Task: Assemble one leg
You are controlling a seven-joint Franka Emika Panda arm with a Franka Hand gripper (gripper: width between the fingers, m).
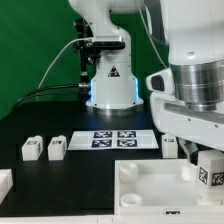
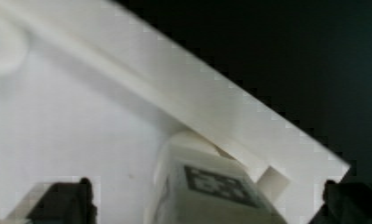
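Observation:
A leg (image 1: 212,175), a small chunky white block with a black-and-white tag, stands on the large white panel (image 1: 150,192) near its front corner at the exterior view's right. My gripper (image 1: 203,163) hangs low over it. In the wrist view the leg (image 2: 215,185) sits between my gripper's (image 2: 208,205) dark fingers (image 2: 62,200), with a gap on each side, so the jaws are open and touch nothing. The panel (image 2: 76,110) fills much of that view. Two more legs (image 1: 32,148) (image 1: 57,147) lie at the exterior view's left, and another leg (image 1: 172,145) lies behind the panel.
The marker board (image 1: 115,138) lies on the black table in front of the robot's base (image 1: 110,85). A white part (image 1: 5,182) pokes in at the exterior view's left edge. Green backdrop behind.

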